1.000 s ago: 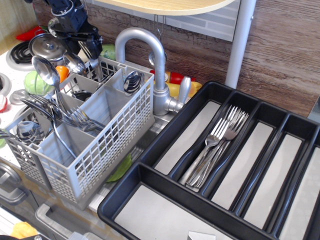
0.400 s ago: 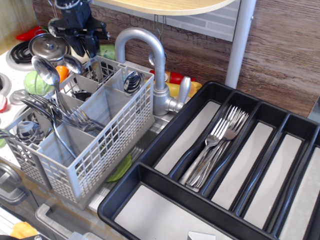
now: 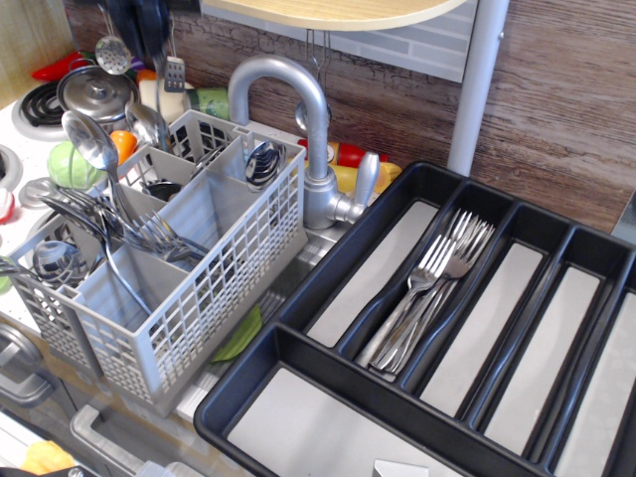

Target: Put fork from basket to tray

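The fork is slim, shiny steel, hanging upright above the far end of the basket near the worktop's far left corner, its long axis vertical and its handle pointing down. The dark tool at the top edge is clamped on its tined head. Other forks lie in the black tray at the right.

One light grey perforated plastic cutlery basket and one wide black plastic tray sit side by side. Roughly four shiny silver steel forks lie bunched in a single tray compartment; their exact number is hard to tell. At least four round-bowled silver spoons stand in the basket. One curved grey metal faucet rises behind.
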You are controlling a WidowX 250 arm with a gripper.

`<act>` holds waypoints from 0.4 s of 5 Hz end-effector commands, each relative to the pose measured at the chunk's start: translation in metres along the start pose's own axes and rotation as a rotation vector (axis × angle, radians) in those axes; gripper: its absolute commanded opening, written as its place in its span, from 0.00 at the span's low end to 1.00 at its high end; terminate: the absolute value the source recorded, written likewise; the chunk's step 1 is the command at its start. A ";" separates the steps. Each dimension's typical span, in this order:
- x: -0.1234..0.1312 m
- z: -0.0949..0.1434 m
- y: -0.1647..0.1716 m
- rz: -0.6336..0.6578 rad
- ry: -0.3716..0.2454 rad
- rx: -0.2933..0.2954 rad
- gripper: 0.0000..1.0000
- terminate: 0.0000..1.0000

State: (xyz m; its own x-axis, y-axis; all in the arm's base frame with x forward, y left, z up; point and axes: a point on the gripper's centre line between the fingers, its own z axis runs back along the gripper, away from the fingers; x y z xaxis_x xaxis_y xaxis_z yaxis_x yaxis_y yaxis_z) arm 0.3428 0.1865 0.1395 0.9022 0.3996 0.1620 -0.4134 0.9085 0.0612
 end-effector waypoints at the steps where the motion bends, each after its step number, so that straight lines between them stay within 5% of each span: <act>1: 0.005 0.096 -0.033 0.038 -0.034 0.039 0.00 0.00; 2: 0.003 0.124 -0.065 0.070 0.048 0.021 0.00 0.00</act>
State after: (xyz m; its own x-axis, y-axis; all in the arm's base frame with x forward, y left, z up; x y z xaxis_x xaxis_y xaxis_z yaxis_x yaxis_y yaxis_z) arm 0.3645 0.0881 0.2404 0.8384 0.5411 0.0660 -0.5448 0.8356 0.0700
